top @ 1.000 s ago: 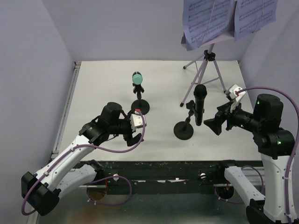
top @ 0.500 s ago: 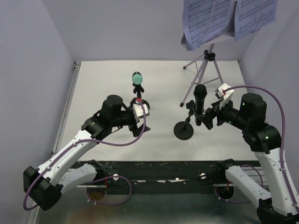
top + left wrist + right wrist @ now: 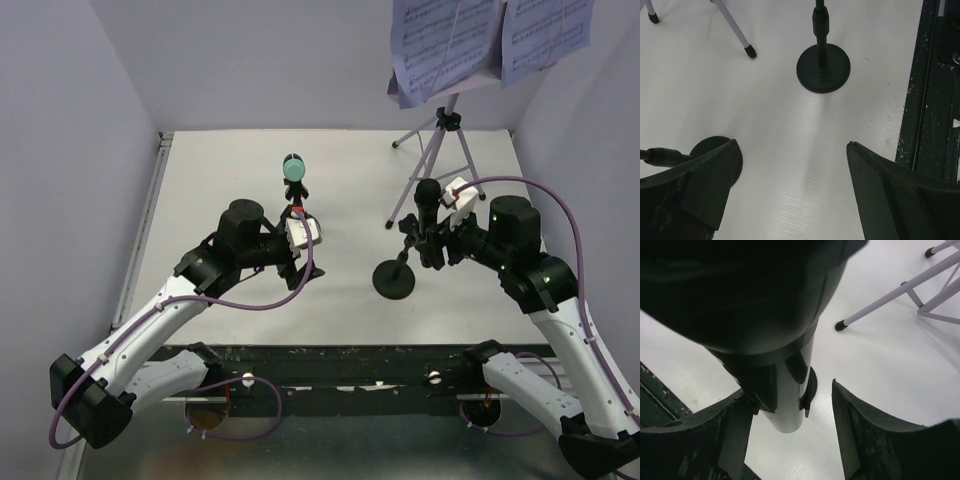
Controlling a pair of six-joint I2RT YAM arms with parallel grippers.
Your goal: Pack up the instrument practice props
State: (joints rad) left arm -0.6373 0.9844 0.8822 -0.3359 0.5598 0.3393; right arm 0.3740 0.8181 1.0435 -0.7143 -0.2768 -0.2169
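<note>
Between the parted fingers [image 3: 865, 440] of the right gripper [image 3: 790, 392] stands the black microphone [image 3: 428, 200]; left gripper [image 3: 791, 145] fingers [image 3: 695, 185] spread wide.

table [image 3: 700, 90]: white, matt, finely ribbed | black microphone [image 3: 790, 410]: glossy, smooth barrel | mic holder [image 3: 823, 68]: matt black base, faint sheen | music rack [image 3: 890, 299]: smooth lilac legs, dull black foot caps | sheet-music pages [image 3: 445, 40]: printed paper | left gripper [image 3: 792, 144] fingers [image 3: 700, 185]: matt black, scuffed, grainy
</note>
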